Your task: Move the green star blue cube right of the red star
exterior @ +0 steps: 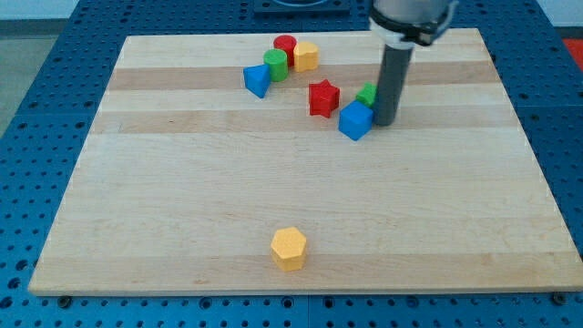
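Note:
The red star (322, 97) lies on the wooden board (273, 200) near the view's top centre. The blue cube (355, 120) sits just right of and slightly below it. The green star (367, 94) is right of the red star, partly hidden behind my rod. My tip (385, 122) rests on the board right beside the blue cube, on its right, just below the green star.
A red cylinder (285, 45), a green cylinder (275, 64), a yellow block (306, 56) and a blue triangular block (258, 80) cluster at the view's top. A yellow hexagonal block (289, 248) lies near the view's bottom edge.

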Robot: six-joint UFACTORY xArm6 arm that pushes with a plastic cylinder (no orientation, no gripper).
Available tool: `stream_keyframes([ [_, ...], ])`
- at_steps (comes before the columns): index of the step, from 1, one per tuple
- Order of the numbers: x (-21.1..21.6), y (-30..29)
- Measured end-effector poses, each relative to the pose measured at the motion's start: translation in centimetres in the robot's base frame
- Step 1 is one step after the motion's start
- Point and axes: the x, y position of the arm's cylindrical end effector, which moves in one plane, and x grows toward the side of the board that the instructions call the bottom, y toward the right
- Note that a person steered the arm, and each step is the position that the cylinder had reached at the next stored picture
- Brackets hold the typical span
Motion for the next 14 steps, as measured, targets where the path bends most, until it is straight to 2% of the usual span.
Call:
stream_keyframes([
  [3, -4.6, -8.1],
  [5, -4.1, -7.1],
  [6, -3.4, -8.9],
  [7, -0.7, -11.8],
  [8, 4.2, -12.3],
  [9, 7.8, -8.8],
  [10, 2.0, -3.0],
  [12, -0.3, -3.3],
  [14, -4.9, -6.0],
])
